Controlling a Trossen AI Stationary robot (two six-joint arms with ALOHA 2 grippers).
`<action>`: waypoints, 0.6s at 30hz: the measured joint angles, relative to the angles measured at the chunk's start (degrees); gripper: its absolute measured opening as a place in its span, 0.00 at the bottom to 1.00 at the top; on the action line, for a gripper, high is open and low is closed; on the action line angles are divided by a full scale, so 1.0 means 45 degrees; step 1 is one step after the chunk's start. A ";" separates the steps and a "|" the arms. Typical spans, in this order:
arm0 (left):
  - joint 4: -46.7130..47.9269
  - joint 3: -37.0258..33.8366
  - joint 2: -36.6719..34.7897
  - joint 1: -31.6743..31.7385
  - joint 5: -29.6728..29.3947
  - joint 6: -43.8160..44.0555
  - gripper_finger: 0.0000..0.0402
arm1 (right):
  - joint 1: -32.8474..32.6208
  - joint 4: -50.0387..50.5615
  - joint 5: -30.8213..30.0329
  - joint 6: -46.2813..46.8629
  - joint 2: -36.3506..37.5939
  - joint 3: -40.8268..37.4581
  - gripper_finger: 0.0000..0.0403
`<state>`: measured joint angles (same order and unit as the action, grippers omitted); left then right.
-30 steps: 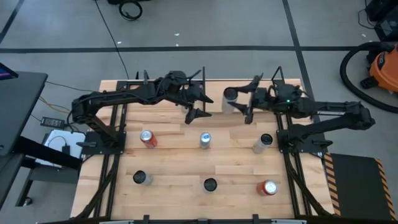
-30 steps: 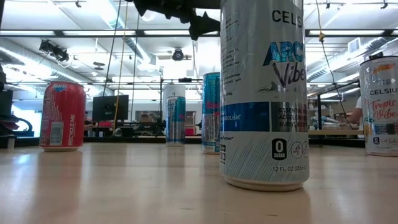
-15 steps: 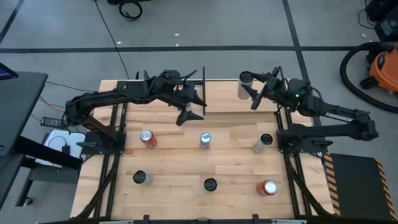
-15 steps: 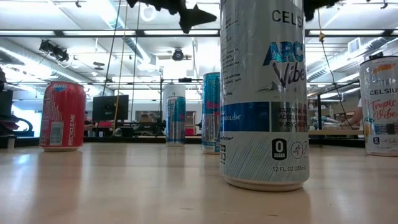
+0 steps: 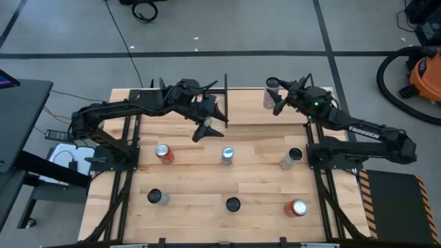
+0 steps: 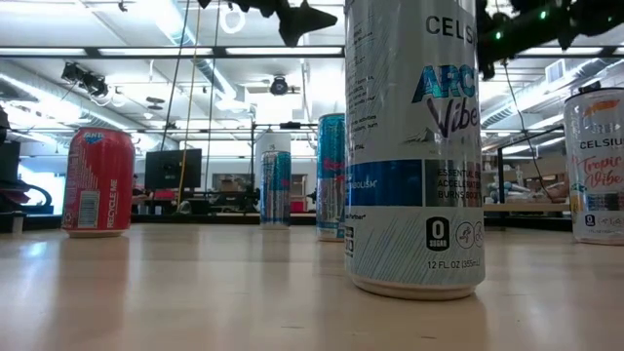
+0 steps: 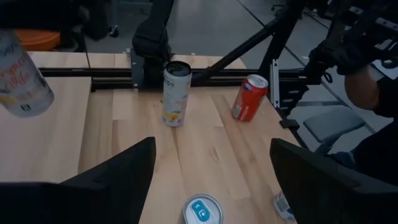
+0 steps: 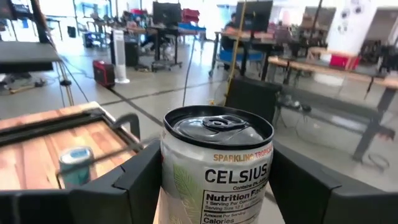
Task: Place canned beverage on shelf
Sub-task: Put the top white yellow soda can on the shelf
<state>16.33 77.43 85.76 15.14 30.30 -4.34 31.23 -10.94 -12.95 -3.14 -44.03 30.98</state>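
Observation:
My right gripper is shut on a white Celsius can at the far edge of the pale shelf panel, which has black rods along its edges. The can also shows in the high view and, tilted above the panel, in the left wrist view. My left gripper is open and empty, raised above the table just left of the shelf, over the blue-topped can. My right gripper pinches the can's side wall between its two fingers, one on each side, below the rim. The fingers come about level from the table's right side. The can is lifted clear of the shelf, its top up, a little tilted.
Several cans stand on the darker tabletop: a red one, a blue-topped one, a white one, two dark-topped ones and a red one. A tall Celsius can fills the low view.
My right gripper has carried the can from the shelf's left part toward the table's far edge and right, still shut on it. My left gripper has drawn back a little toward the table's left, still open.

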 joint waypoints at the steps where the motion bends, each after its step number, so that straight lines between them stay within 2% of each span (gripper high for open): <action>1: -0.0007 0.0000 0.0000 0.0000 0.0000 0.0000 0.79 | 0.0086 -0.0178 0.0007 0.0102 0.0000 -0.0209 0.64; 12: 0.0066 -0.0004 0.0005 0.0000 0.0000 0.0005 0.79 | 0.0688 -0.2873 -0.0098 0.0794 0.0039 -0.2558 0.64; 18: 0.0069 -0.0001 0.0015 0.0000 -0.0005 0.0010 0.79 | 0.1000 -0.3444 -0.0098 0.0438 0.0039 -0.3257 0.65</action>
<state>16.64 77.42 85.82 15.14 30.28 -4.29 35.73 -26.43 -13.39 -1.17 -43.86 16.32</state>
